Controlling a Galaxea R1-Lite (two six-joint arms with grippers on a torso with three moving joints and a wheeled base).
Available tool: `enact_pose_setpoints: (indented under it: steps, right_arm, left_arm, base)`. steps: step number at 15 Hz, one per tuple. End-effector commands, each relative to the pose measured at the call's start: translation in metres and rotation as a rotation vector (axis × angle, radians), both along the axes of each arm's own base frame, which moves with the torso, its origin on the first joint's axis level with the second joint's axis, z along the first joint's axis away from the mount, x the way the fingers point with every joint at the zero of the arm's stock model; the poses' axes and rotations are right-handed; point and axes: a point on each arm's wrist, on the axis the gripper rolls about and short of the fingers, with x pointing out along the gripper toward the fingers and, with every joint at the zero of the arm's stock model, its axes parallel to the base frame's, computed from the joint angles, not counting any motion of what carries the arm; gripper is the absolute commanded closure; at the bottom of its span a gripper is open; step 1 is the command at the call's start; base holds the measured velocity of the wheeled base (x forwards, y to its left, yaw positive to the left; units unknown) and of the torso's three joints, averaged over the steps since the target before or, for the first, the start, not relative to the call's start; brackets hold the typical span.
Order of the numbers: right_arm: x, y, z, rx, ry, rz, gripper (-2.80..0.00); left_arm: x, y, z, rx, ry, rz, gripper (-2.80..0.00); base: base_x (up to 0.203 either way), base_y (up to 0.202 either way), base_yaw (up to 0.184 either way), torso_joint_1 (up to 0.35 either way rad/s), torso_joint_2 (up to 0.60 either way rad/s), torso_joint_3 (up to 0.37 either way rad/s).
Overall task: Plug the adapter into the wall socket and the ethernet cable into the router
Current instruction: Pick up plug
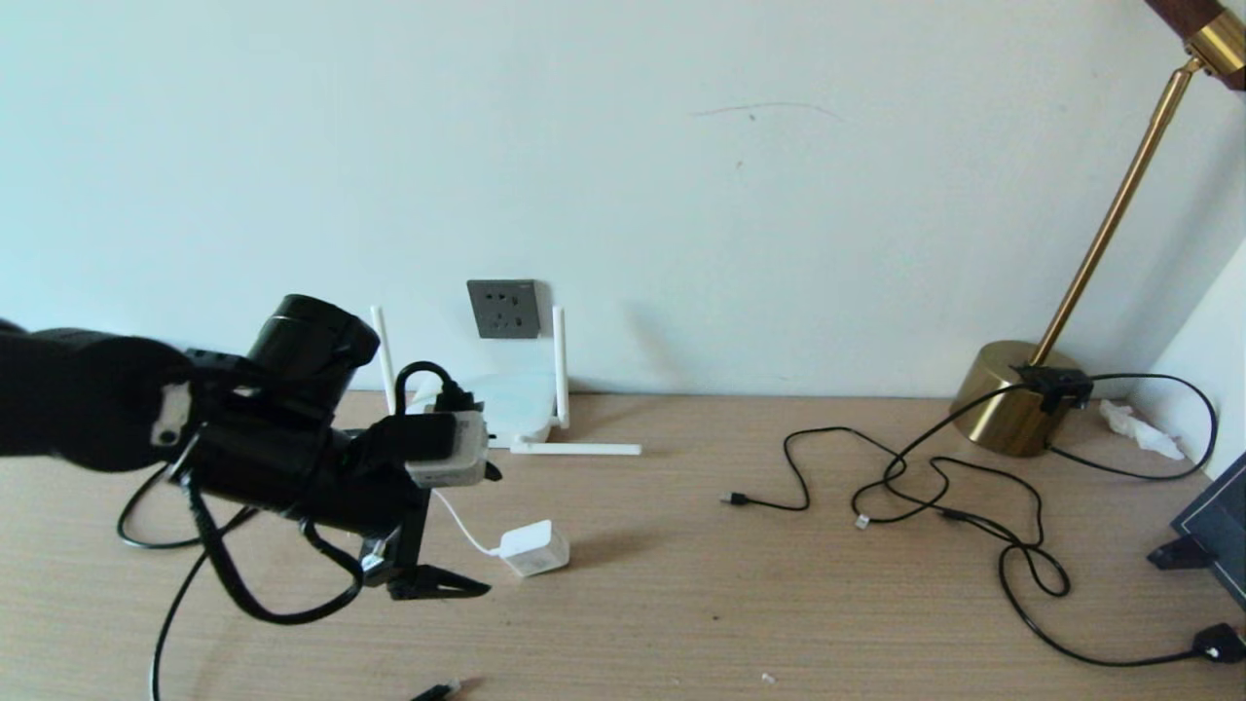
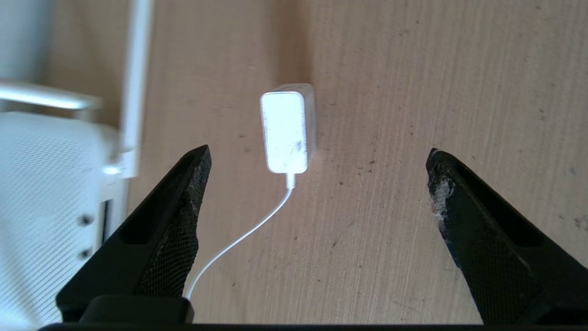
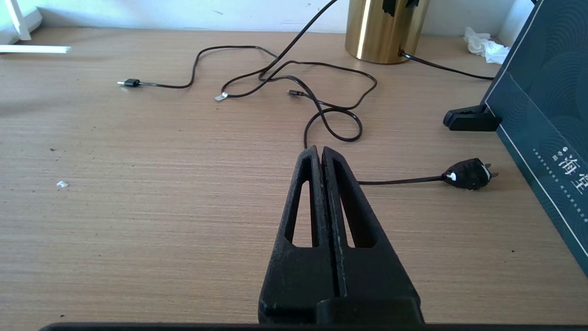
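Observation:
The white adapter (image 1: 533, 548) (image 2: 285, 131) lies on the wooden table, its thin white cord (image 2: 239, 236) running back toward the router (image 1: 521, 404) (image 2: 41, 193). My left gripper (image 1: 485, 531) (image 2: 318, 151) hangs open just above and short of the adapter, holding nothing. The router stands against the wall, partly hidden by my left arm, and the dark grey wall socket (image 1: 503, 309) is on the wall above it. A black connector end of the ethernet cable (image 1: 435, 690) shows at the table's front edge. My right gripper (image 3: 319, 149) is shut and empty, well above the table to the right.
A brass lamp base (image 1: 1012, 409) (image 3: 386, 30) stands at the back right with thin black cords (image 1: 973, 506) tangled before it. A black mains plug (image 1: 1222, 643) (image 3: 468, 174), a dark blue board (image 1: 1217, 526) and a crumpled tissue (image 1: 1139, 428) lie at the far right.

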Motion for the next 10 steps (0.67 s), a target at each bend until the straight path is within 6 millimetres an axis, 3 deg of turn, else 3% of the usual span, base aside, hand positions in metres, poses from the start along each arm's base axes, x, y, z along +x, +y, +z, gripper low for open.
enact_pose_setpoints:
  steps: [1, 6, 10]
  right_arm:
    - [0.0, 0.0, 0.0, 0.0, -0.001, 0.0, 0.0]
    - [0.0, 0.0, 0.0, 0.0, -0.001, 0.0, 0.0]
    - [0.0, 0.0, 0.0, 0.0, -0.001, 0.0, 0.0]
  left_arm:
    - [0.02, -0.009, -0.011, 0.026, 0.076, -0.018, -2.8]
    - [0.055, -0.025, -0.031, 0.063, 0.139, -0.027, -2.8]
    - [0.065, -0.031, -0.045, 0.093, 0.156, -0.023, -2.8]
  base:
    - [0.0, 0.0, 0.0, 0.0, 0.0, 0.0]
    - [0.0, 0.0, 0.0, 0.0, 0.0, 0.0]
    - [0.0, 0.0, 0.0, 0.0, 0.0, 0.0]
